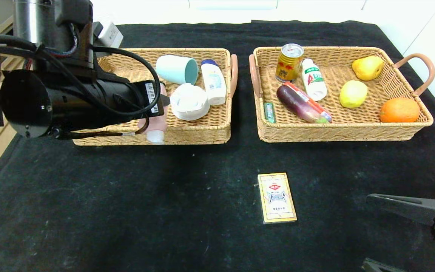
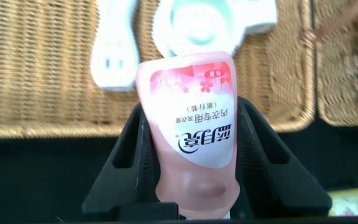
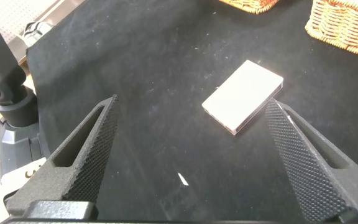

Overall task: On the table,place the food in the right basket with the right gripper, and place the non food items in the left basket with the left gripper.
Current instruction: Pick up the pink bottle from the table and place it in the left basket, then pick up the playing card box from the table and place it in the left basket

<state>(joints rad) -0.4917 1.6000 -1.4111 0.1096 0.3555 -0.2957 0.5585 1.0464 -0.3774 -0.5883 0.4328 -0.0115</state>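
- The right claw (image 3: 191,155) hangs low at the near right corner of the black worktop (image 1: 127,211), its jaws spread wide with nothing between them.
- Just ahead of that claw and slightly to its left, a card box (image 1: 276,198) lies flat on the worktop, apart from both fingers.
- Farther out beyond the right claw sits the right basket (image 1: 410,130), holding a gold can (image 1: 289,62), a white drink bottle (image 1: 313,79), an eggplant (image 1: 296,104), a wrapped sausage stick (image 1: 308,100), a small green pack (image 1: 269,112), two yellow fruits (image 1: 353,93) and an orange (image 1: 399,110).
- The left claw (image 2: 191,149) is over the near rim of the left basket (image 1: 202,132), clamped on a pink bottle (image 2: 191,143) whose cap points toward the robot.
- Beyond that claw, inside the left basket, lie a round white container (image 1: 189,101), a white tube bottle (image 1: 214,81) and a teal cup (image 1: 176,69) tipped on its side.
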